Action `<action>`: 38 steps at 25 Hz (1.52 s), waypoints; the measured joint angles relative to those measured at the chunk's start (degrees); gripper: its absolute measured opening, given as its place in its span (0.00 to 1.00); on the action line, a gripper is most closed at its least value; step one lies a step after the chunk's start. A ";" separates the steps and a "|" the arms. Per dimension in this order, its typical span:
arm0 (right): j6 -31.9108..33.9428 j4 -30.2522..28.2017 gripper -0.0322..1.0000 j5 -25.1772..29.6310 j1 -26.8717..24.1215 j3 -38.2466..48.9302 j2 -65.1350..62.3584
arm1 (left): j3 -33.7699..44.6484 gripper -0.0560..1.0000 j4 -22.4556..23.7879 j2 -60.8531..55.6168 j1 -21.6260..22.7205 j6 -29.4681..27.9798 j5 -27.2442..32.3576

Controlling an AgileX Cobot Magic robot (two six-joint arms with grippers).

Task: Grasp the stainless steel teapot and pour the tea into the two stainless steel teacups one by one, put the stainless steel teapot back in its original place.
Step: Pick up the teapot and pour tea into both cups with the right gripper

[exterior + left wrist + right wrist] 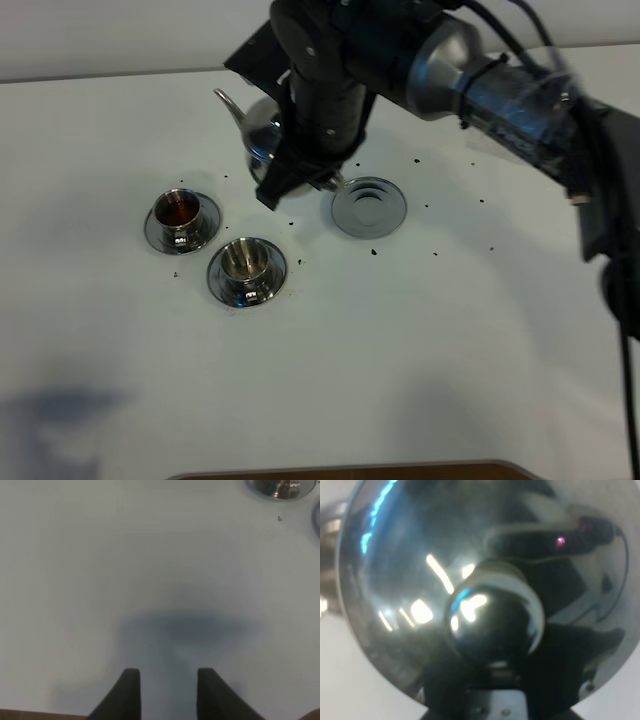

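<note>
Left gripper hangs low over bare table near the front edge; its fingers stand apart with nothing between them; idle, and well away from the work.

Nearer teacup sits on its own saucer; the inside shows only bright steel, so I judge it unfilled. Farther teacup, just beside it to the left, holds a brown liquid; I take the first pour as done.

Empty saucer lies to the right of the cups, apart from them, with nothing on it; this is where the pot must end.

Teapot is off that saucer, beyond the cups and to the saucer's left, largely hidden by the right arm; spout points left and away from me. Right gripper is closed hard on the pot from the handle side; in the wrist view the lid and lid knob fill the frame. I cannot tell whether the base touches the table or hangs just above it.

Status, as I read it: grasp done, one cup of two poured; left to do are the second pour and the return.

Surroundings: dark flecks lie scattered round the saucers, likely tea leaf; harmless. The concern is the filled cup so close to the empty one; a spout swung low could clip it, and the arm blocks my overhead sight of the pot body.
</note>
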 joint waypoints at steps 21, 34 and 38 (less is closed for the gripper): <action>7.53 -25.75 0.22 -14.63 9.85 34.21 -10.45 | 0.00 0.36 0.00 0.00 0.00 0.00 0.00; 4.57 -40.82 0.22 -11.55 15.49 34.21 -5.49 | 0.00 0.36 0.00 0.00 0.00 0.07 0.00; 2.99 -43.25 0.22 -10.33 15.90 34.21 -5.49 | 0.00 0.36 0.00 0.00 0.00 0.07 0.00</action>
